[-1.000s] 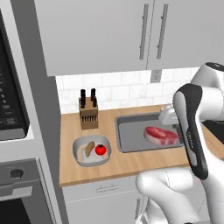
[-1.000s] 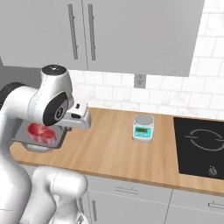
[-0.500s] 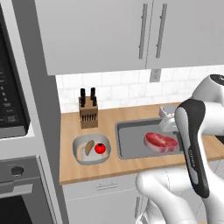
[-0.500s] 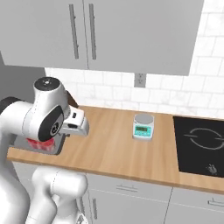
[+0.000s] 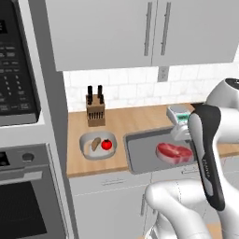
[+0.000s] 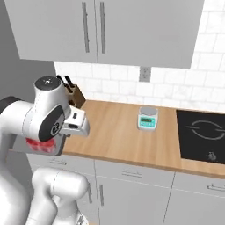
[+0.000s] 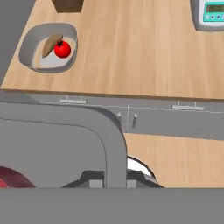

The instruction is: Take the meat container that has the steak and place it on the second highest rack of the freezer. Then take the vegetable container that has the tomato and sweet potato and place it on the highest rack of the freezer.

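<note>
The meat container, a shallow grey tray with the red steak lying flat in it, hangs out past the near edge of the tabletop, over the cabinet fronts rather than resting on the wood. The end effector is clenched on the container's rim on its right side, the wall of the tray running between the fingertips in the hand view. The tray looks stiff and light, but a one-sided hold on a wide flat thing will want to sag and twist, and the steak could slide if it tips; keeping it level matters more than speed. To the left on the tabletop sits the vegetable container with the tomato and sweet potato, untouched. Beyond it stands a knife block; a small kitchen scale sits further right, near the cooktop.
</note>
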Controlling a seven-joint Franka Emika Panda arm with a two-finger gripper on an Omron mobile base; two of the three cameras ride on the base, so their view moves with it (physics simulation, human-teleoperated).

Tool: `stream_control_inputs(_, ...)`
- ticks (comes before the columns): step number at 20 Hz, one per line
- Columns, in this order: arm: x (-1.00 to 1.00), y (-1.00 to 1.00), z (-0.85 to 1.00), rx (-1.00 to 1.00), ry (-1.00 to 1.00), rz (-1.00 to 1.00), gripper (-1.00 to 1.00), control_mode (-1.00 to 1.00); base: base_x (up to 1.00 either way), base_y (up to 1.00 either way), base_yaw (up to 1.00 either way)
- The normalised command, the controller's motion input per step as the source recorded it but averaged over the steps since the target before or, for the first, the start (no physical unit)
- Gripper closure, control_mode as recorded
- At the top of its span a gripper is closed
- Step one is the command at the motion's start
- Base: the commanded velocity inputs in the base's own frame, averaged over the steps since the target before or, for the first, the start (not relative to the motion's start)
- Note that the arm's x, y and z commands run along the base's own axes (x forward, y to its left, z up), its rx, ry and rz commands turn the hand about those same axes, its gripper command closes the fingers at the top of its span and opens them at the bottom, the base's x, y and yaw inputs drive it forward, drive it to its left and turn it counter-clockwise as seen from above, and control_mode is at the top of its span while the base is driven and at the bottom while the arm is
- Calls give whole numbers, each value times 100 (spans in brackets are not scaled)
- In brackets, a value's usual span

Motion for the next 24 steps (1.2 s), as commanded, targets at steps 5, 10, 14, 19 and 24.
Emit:
stream_control_inputs(5, 0, 0, 0, 0, 0, 0, 100, 100, -31, 81, 14)
stream_control_inputs(10, 0, 0, 0, 0, 0, 0, 100, 100, -61, 100, 8)
stream_control_inputs(14, 0, 0, 0, 0, 0, 0, 100, 100, -38, 88, 3)
stream_control_inputs(19, 0, 0, 0, 0, 0, 0, 100, 100, -9, 98, 0)
stream_control_inputs(24, 0, 0, 0, 0, 0, 0, 100, 100, -6, 100, 0)
